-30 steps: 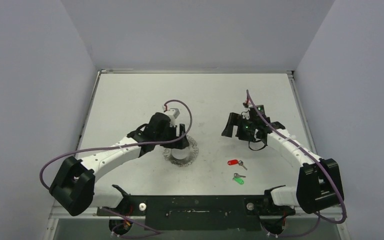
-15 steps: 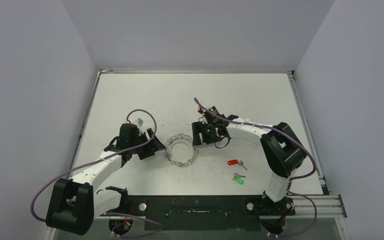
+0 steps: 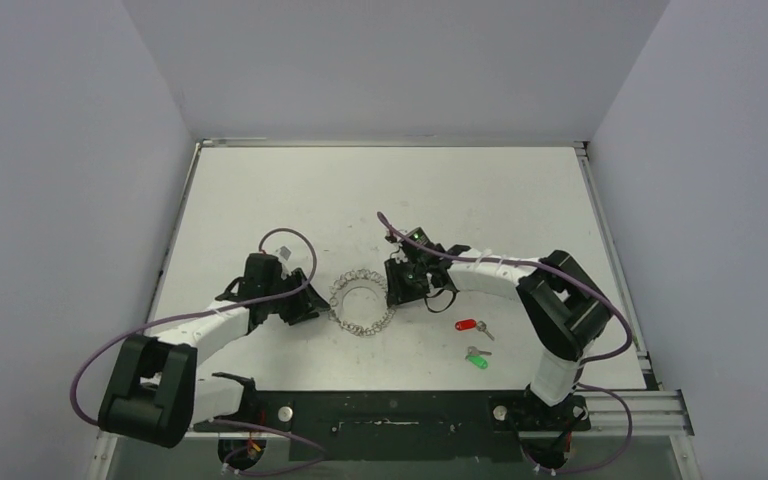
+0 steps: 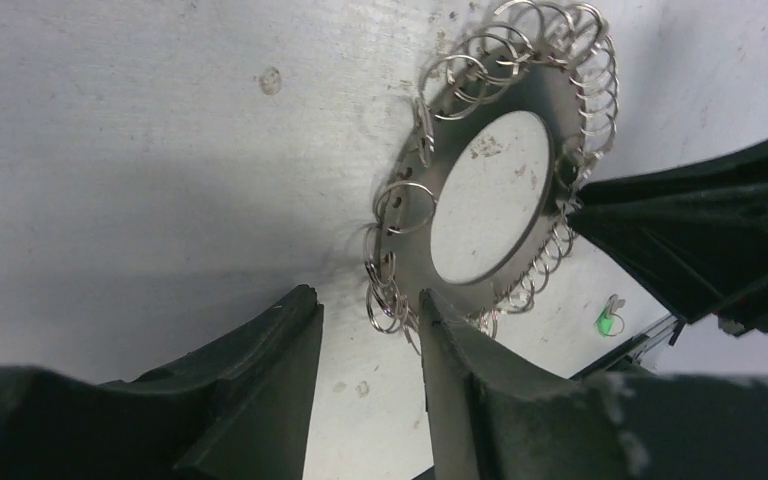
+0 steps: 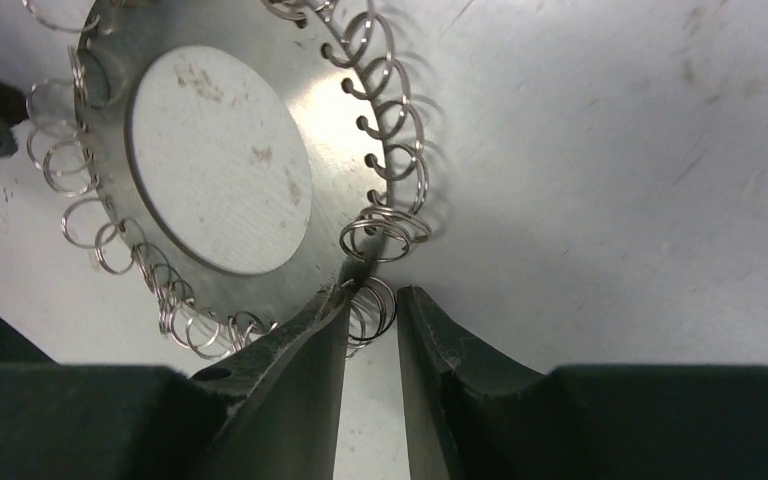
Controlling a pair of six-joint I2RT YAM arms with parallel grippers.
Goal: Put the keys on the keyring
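Left wrist view: left hand apart, straddling keyring loops on tabletop; right hand nearly together around one loop, grip impossible to tell.

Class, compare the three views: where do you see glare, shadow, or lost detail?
Top external: even, soft light, only faint shadows. Left wrist: keyring crisp, a broad soft shadow on the table, left tool dark with little detail. Right wrist: bright glare on the ring's flat band, loops cast clear shadows, right tool dark too.
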